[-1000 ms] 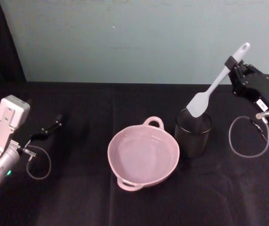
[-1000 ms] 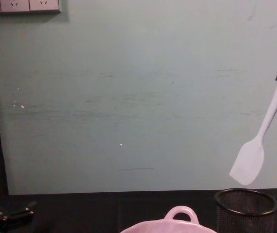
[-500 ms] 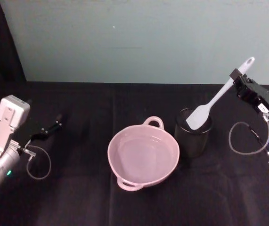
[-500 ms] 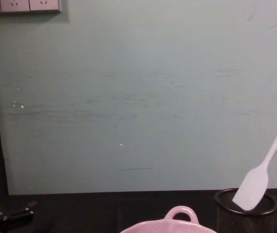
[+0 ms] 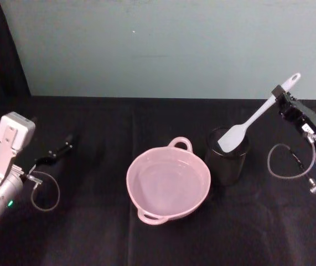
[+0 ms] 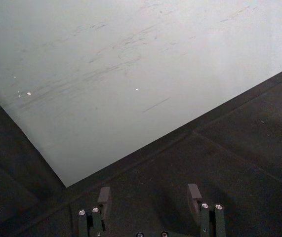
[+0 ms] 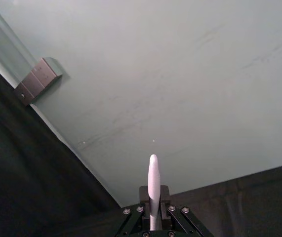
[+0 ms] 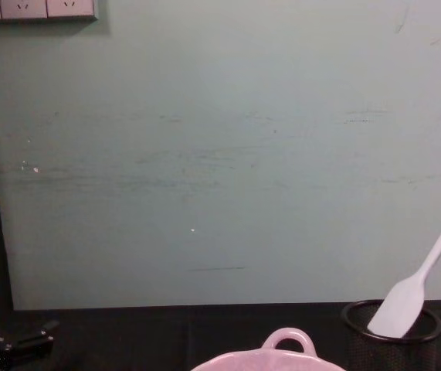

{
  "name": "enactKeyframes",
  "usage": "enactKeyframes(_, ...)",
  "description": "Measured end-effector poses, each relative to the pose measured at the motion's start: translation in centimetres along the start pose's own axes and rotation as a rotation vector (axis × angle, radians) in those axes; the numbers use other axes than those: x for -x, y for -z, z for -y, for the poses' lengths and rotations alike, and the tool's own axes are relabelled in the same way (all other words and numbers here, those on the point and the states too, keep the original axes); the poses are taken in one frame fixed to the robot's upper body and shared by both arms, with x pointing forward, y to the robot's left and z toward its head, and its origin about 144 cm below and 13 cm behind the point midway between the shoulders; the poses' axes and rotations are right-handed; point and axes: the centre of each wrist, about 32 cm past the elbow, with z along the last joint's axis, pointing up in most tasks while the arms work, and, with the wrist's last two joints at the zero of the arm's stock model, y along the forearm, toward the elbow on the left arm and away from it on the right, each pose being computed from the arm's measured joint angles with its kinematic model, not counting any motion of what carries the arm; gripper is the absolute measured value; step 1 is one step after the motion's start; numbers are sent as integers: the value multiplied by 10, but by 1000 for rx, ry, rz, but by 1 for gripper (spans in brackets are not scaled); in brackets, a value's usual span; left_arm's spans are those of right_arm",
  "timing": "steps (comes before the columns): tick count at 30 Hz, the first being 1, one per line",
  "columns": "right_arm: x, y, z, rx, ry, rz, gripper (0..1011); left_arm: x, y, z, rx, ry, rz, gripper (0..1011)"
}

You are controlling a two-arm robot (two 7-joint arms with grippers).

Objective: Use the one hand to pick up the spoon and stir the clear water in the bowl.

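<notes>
Gripping spoon (image 5: 255,118) in right gripper (image 5: 283,97) jaws, head inside mesh cup (image 5: 227,157) beside bowl (image 5: 168,183), left gripper (image 6: 150,198) open.

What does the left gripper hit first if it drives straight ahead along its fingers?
Probably nothing close: the left gripper, open, points over bare black table toward the pale green wall. Depth is unclear.

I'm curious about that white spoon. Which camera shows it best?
The head view: the whole spoon shows, handle in the right hand, head in the black mesh cup. The chest view cuts off its handle; the right wrist view sees just the handle's end.
</notes>
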Motion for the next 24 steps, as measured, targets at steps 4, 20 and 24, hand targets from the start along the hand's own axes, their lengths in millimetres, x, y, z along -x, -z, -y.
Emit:
enactKeyframes(4,-5,5,-2,17,-3,-18,118,0,0,0,0,0,0,1005)
enactKeyframes(20,-11,15,-6,92,16,-25,118,0,0,0,0,0,0,1005)
enactKeyframes(24,-11,17,-6,102,18,-26,118,0,0,0,0,0,0,1005)
